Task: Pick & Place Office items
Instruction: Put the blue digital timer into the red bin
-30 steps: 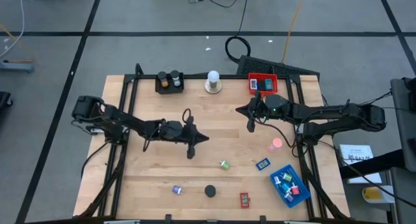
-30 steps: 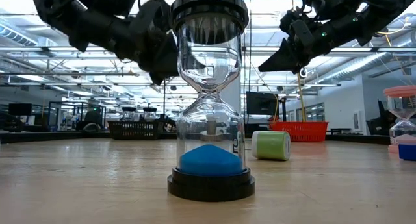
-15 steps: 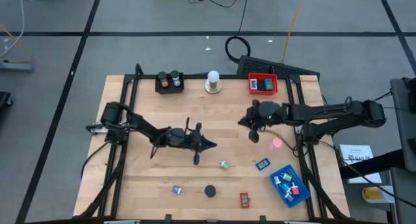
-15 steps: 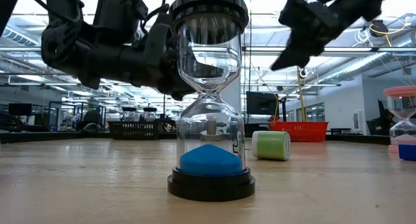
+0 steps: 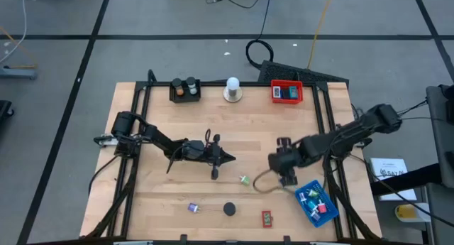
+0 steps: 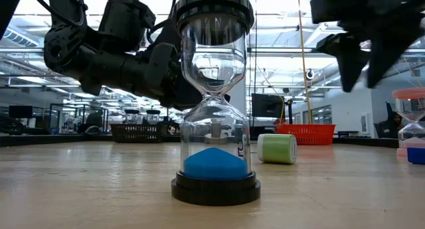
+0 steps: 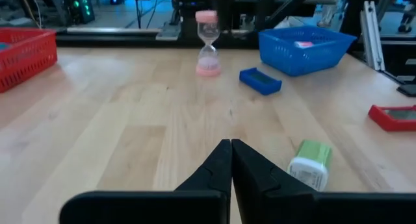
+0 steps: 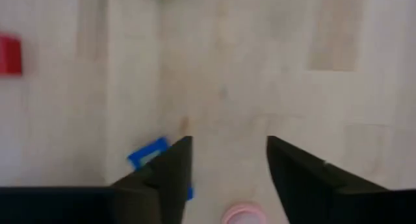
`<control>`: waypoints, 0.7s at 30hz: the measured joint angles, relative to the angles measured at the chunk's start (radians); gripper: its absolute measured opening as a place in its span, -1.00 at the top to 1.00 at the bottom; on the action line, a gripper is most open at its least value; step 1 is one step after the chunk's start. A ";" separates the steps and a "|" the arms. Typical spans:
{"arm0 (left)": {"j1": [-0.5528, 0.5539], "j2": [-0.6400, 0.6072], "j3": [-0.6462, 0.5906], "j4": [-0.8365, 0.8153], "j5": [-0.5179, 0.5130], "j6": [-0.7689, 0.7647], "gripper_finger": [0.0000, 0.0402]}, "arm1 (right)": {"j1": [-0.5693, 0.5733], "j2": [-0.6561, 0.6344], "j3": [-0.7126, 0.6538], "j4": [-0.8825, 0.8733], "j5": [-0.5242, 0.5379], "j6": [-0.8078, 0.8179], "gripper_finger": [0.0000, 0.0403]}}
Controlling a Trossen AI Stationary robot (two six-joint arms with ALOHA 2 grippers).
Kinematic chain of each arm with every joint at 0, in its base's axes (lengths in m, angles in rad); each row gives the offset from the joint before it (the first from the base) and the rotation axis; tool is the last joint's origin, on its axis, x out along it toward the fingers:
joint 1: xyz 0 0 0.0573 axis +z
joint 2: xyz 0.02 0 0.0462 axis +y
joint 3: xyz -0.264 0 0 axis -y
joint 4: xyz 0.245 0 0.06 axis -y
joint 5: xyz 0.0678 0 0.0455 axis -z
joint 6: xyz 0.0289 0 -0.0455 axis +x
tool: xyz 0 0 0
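My right gripper point(image 5: 284, 172) point(image 8: 229, 152) is open and points down over the right part of the table. Below it stands a pink hourglass point(image 8: 242, 215), and a flat blue rectangle point(image 8: 151, 155) lies partly behind one finger; the arm hides both in the high view. My left gripper point(image 5: 223, 158) point(image 7: 231, 147) is shut and empty, held level above mid-table. A green roll point(image 5: 245, 180) point(image 7: 310, 164) lies on its side just ahead of it. A black-capped hourglass with blue sand point(image 6: 214, 96) point(image 5: 229, 209) stands near the front edge.
A blue tray point(image 5: 316, 201) with small items sits at the near right. A red tray point(image 5: 286, 92), a white knob point(image 5: 232, 90) and a black tray point(image 5: 186, 90) line the far edge. A red rectangle point(image 5: 267, 218) and a small purple piece point(image 5: 193, 207) lie near the front edge.
My right gripper has swung from the far right toward the table's near edge, come down over the pink hourglass and blue rectangle, and opened. My left gripper has shifted a little toward the table's right and then kept still, shut throughout.
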 joint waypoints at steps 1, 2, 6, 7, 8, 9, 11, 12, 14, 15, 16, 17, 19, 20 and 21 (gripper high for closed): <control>0.000 0.000 0.000 -0.005 -0.002 -0.003 0.93 | 0.022 0.029 0.015 -0.010 -0.009 -0.001 0.00; 0.000 0.000 0.000 -0.006 -0.005 -0.004 0.91 | 0.042 0.057 0.029 -0.014 -0.029 -0.007 -0.07; 0.000 0.000 0.000 -0.006 -0.015 -0.005 0.89 | 0.097 0.163 0.061 -0.018 -0.113 -0.030 -0.25; 0.000 0.000 0.000 -0.006 -0.016 -0.005 0.90 | 0.108 0.186 0.064 -0.017 -0.127 -0.039 -0.27; 0.000 0.000 0.000 -0.006 -0.018 -0.005 0.92 | 0.117 0.208 0.066 -0.017 -0.131 -0.049 -0.28; 0.001 0.000 0.000 -0.006 -0.018 -0.005 0.94 | 0.125 0.227 0.069 -0.018 -0.130 -0.060 -0.28; 0.001 0.000 0.000 -0.006 -0.018 -0.005 0.98 | 0.138 0.258 0.069 -0.018 -0.130 -0.078 -0.27; 0.001 0.000 0.000 -0.006 -0.018 -0.005 0.98 | 0.144 0.273 0.069 -0.017 -0.130 -0.081 -0.25; 0.001 0.000 0.000 -0.006 -0.018 -0.007 0.96 | 0.149 0.299 0.069 -0.017 -0.130 -0.090 -0.23; 0.000 0.000 0.000 -0.006 -0.018 -0.007 0.94 | 0.152 0.310 0.069 -0.017 -0.131 -0.095 -0.22; 0.000 0.000 0.000 -0.006 -0.019 -0.009 0.92 | 0.155 0.319 0.069 -0.017 -0.131 -0.100 -0.21; 0.001 0.000 0.000 -0.006 -0.023 -0.010 0.90 | 0.156 0.327 0.069 -0.017 -0.133 -0.107 -0.21; 0.001 0.000 0.000 -0.006 -0.026 -0.010 0.89 | 0.156 0.344 0.069 -0.019 -0.152 -0.124 -0.21; 0.001 0.000 0.000 -0.006 -0.027 -0.010 0.90 | 0.156 0.353 0.069 -0.021 -0.154 -0.131 -0.21; 0.001 0.000 0.000 -0.006 -0.026 -0.010 0.91 | 0.156 0.363 0.069 -0.022 -0.154 -0.135 -0.21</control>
